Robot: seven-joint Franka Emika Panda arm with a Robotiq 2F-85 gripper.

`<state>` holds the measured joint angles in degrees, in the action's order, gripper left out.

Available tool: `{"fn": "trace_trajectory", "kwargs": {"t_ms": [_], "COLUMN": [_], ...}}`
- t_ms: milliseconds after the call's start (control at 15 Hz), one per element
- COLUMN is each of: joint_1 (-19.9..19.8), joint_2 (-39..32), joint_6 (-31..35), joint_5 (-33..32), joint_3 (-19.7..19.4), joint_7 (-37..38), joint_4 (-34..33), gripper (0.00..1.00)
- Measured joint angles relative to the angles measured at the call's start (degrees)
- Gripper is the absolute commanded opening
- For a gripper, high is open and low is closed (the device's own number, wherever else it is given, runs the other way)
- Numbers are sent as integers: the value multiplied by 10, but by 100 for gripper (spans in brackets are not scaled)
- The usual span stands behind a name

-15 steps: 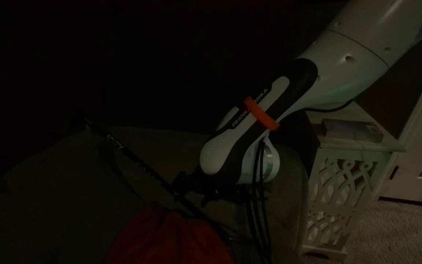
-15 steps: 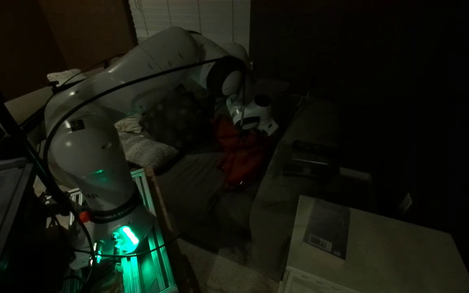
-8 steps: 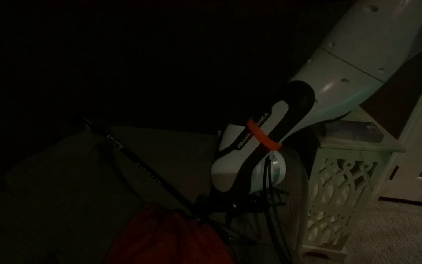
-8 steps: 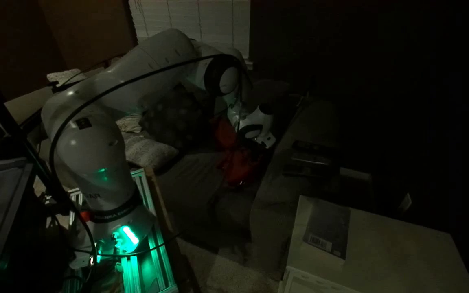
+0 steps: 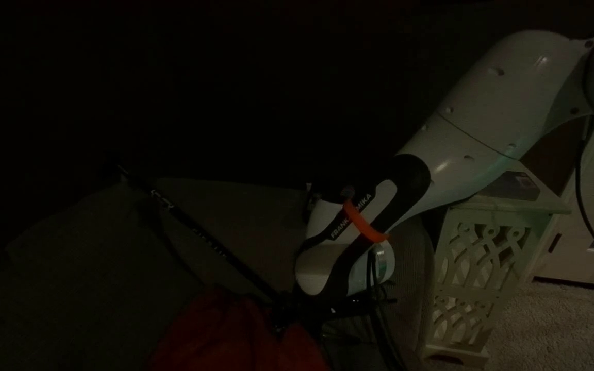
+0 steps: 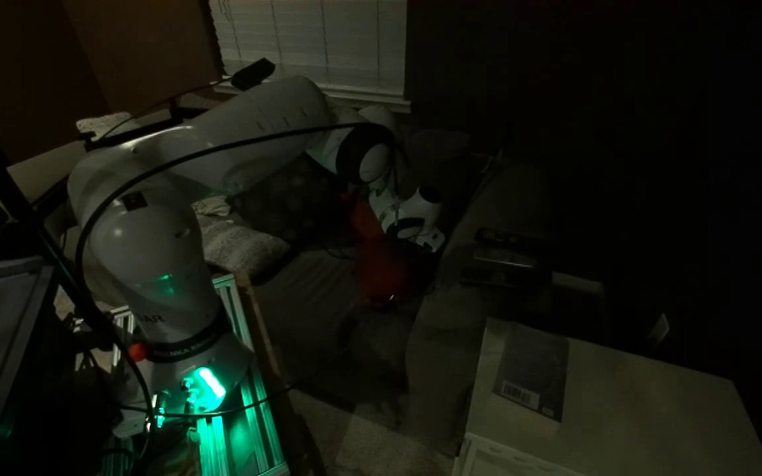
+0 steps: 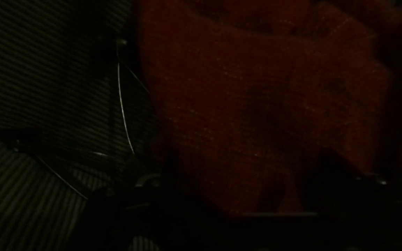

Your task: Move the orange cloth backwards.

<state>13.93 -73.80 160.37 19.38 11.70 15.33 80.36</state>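
The orange cloth (image 5: pixel 214 335) lies bunched on the dark couch, and the lower image edge cuts it off. It also shows in an exterior view (image 6: pixel 381 271) beneath my arm's wrist, and it fills much of the wrist view (image 7: pixel 257 87). My gripper (image 7: pixel 248 155) is open, its two dark fingers far apart with the cloth in front of and between them. In an exterior view the dark gripper (image 5: pixel 284 317) is low at the cloth's upper right edge. It is too dark to tell whether the fingers touch the cloth.
A black rod (image 5: pixel 194 226) with lettering lies across the couch and meets the gripper area. Thin wires (image 7: pixel 121 104) show left of the cloth. A white side table (image 6: pixel 645 403) bears a book (image 6: pixel 532 373). Dark items (image 6: pixel 503 258) rest on the couch arm (image 6: pixel 447 317). Pillows (image 6: pixel 242 244) lie behind.
My arm has moved down, and the gripper has come lower, to the cloth's edge. The cloth's edge near the gripper looks slightly pushed in.
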Motion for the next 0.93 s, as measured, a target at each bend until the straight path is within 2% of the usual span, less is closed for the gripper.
{"fn": "trace_trajectory", "kwargs": {"t_ms": [400, 467, 600, 933], "joint_1": [18, 17, 9, -10], "joint_2": [-47, -54, -73, -114], "joint_6": [9, 9, 8, -11], "joint_5": [-14, -15, -15, -15], "joint_3": [-42, -40, -24, 10], "joint_7": [15, 14, 6, -8], "joint_4": [-67, -78, -105, -168], "gripper": [98, 74, 72, 37]}}
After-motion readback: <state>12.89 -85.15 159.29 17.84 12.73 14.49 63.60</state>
